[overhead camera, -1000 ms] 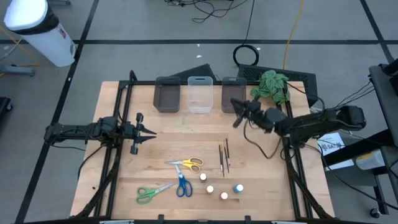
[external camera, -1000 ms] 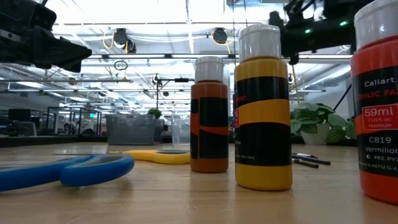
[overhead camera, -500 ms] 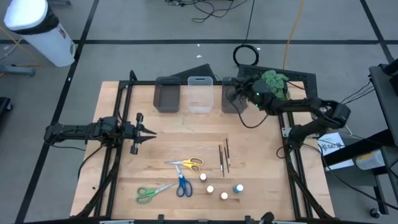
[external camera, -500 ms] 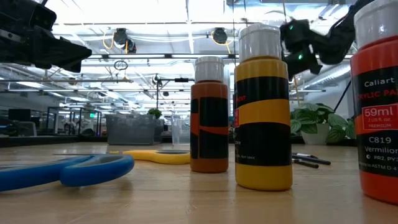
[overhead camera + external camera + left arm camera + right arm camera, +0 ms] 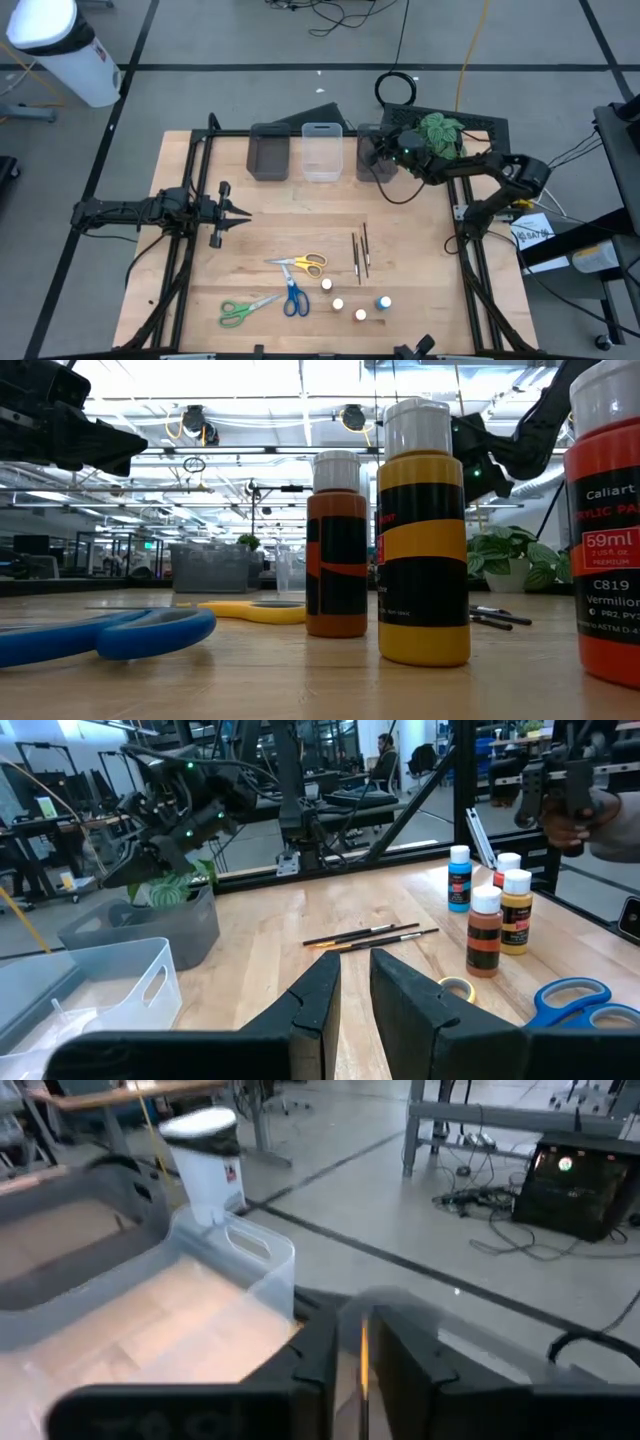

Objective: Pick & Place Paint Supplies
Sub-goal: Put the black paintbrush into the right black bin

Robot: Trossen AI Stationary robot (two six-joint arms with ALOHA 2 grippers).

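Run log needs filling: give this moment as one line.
right pincer: over right grey bin | left pincer: idle, left side | brushes, scissors, pots: on table

Two dark arms [image 5: 130, 212], black cables

Red paint bottle [image 5: 608, 520] label: "Caliart", "59ml", "C819", "Vermilion".

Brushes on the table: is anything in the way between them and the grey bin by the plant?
No. Only bare table lies between the brushes and that grey bin; the right gripper hangs above the bin.
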